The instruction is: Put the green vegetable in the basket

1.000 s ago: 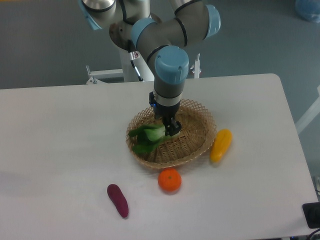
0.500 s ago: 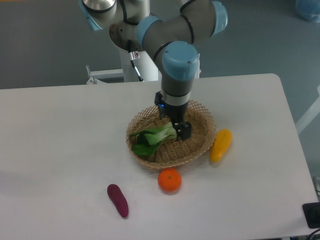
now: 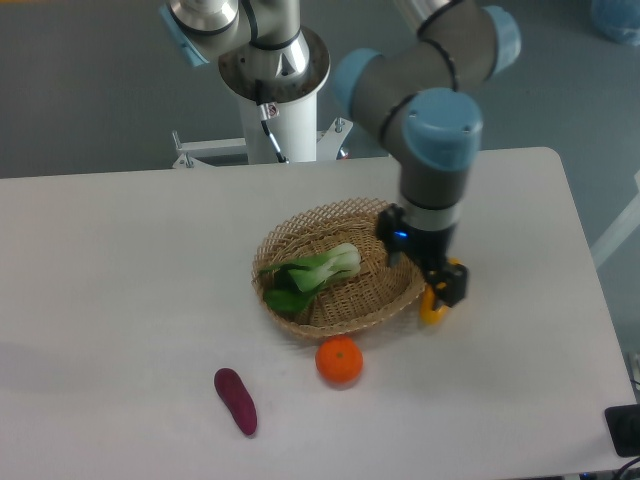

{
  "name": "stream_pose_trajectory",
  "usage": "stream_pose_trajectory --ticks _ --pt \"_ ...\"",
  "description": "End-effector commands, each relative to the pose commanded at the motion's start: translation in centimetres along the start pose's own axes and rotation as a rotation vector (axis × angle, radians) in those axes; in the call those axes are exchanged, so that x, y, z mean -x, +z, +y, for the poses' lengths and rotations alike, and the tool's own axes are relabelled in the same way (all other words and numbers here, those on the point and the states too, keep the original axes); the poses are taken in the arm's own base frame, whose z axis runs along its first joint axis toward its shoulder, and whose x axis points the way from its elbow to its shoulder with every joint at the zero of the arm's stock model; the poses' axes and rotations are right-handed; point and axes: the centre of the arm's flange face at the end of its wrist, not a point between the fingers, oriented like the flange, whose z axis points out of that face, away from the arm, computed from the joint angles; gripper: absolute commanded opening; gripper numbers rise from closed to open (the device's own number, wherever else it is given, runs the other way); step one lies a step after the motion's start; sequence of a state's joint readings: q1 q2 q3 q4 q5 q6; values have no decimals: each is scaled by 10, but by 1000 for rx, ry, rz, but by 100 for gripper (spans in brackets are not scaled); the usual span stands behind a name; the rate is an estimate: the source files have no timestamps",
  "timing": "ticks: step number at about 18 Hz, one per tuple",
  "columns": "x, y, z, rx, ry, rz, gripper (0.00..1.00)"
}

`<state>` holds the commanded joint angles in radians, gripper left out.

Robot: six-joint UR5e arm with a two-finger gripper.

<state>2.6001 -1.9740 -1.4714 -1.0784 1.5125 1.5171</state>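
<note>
The green vegetable (image 3: pixel 312 273) lies inside the wicker basket (image 3: pixel 390 300) at the table's middle, dark leaves to the left and pale stem base to the right. It rests free, touched by nothing. My gripper (image 3: pixel 446 284) hangs to the right of the basket, just past its rim, over the yellow vegetable (image 3: pixel 432 308), which it mostly hides. Nothing shows between its fingers, but I cannot tell how the jaws stand from this angle.
An orange (image 3: pixel 339 360) sits just in front of the basket. A purple oblong vegetable (image 3: pixel 236 401) lies at the front left. The arm's white base (image 3: pixel 275 115) stands behind the table's far edge. A dark object (image 3: pixel 624 430) sits at the front right corner.
The gripper let go of the green vegetable, which now lies in the basket, and moved right, out past the basket's rim to above the yellow vegetable.
</note>
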Motion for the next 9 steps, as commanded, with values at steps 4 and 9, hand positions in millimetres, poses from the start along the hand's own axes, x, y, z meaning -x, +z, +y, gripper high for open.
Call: stream_pose_trajectory --ticks 4,9 --pt "35 10 20 8 -25 -18 100" --pt "55 17 38 15 -45 -4 100"
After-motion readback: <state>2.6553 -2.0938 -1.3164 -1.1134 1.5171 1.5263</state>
